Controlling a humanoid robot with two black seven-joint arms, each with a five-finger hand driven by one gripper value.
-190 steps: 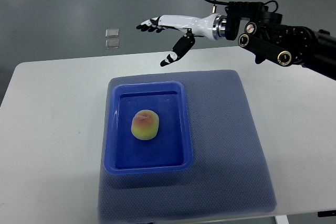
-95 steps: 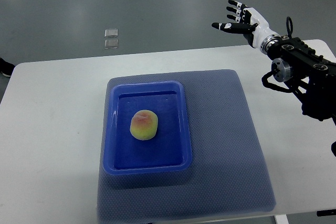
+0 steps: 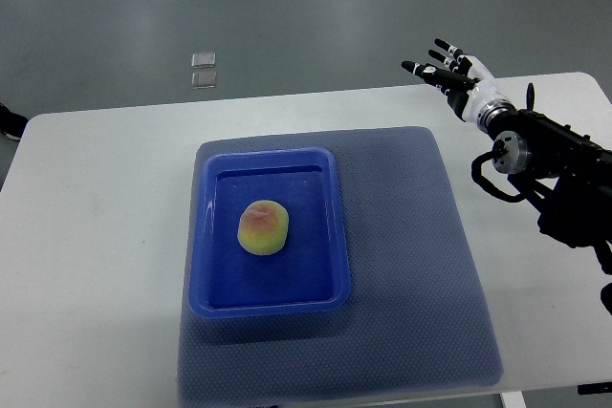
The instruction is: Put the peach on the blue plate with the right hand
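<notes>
Yellow-pink and round, the fuzzy peach (image 3: 264,227) sits in the shallow blue plastic plate (image 3: 328,236) at centre frame. The white-and-black right hand (image 3: 449,71), fingers spread and empty at upper right, risks little; a stray sweep could knock the plate on its grey mat (image 3: 421,265).

Right arm (image 3: 550,164) enters from right edge, black, jointed, angled up-left. Right hand (image 3: 454,72) white with dark fingertips, fingers spread, holding nothing, raised clear of surface. Left arm unseen.
</notes>
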